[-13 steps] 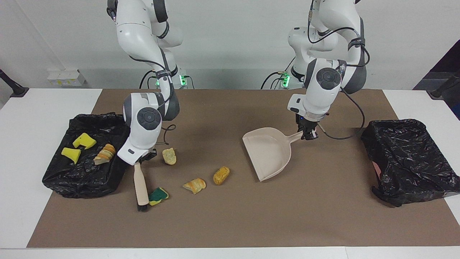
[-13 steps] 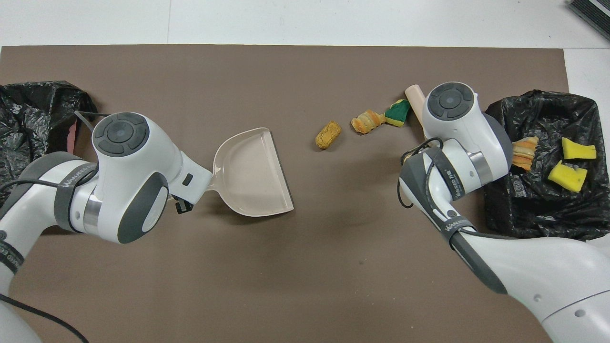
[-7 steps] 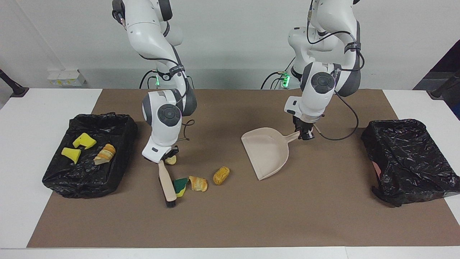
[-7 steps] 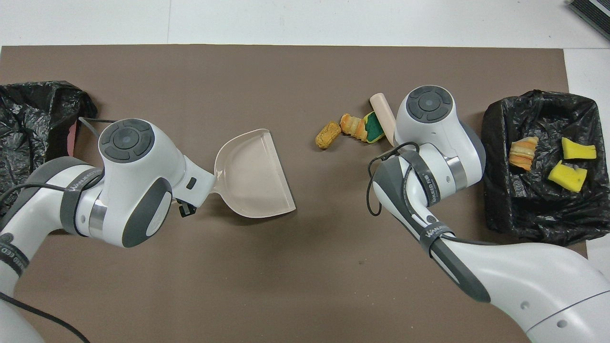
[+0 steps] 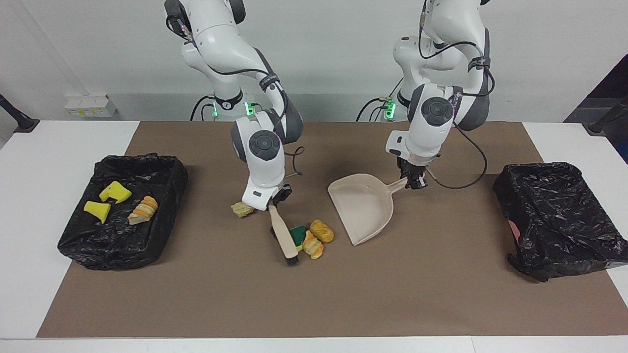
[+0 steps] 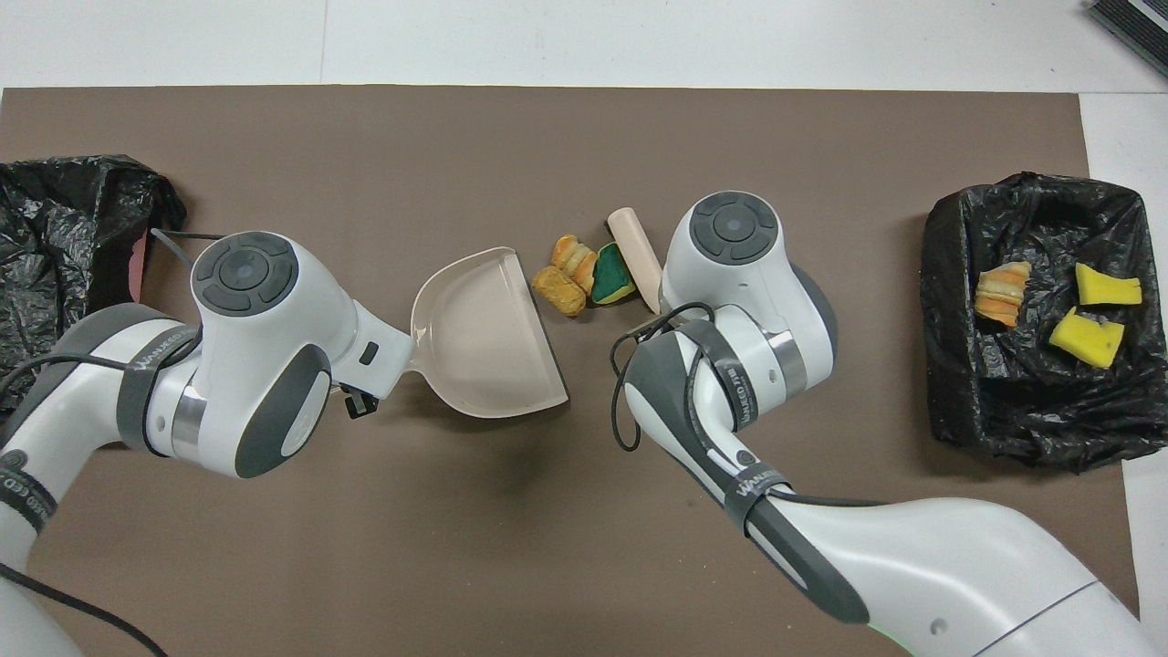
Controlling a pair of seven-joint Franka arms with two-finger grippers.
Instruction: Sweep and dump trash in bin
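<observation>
Bins, two, black-lined: the bin [image 5: 120,215] at the right arm's end of the worktop held two yellow sponge pieces [image 5: 105,201] and one bread chunk [image 5: 143,209]; the other bin [image 5: 557,215] showed no contents. Dustpan [image 5: 365,206], beige, lay between them, handle clamped in the left gripper [image 5: 414,184]. Trash [image 5: 312,238], three pieces, lay touching the brush [image 5: 283,235] just beside the dustpan's mouth; the right gripper [image 5: 274,198] was clamped on the brush handle. Stray chunk [image 5: 242,210] lay near that gripper.
</observation>
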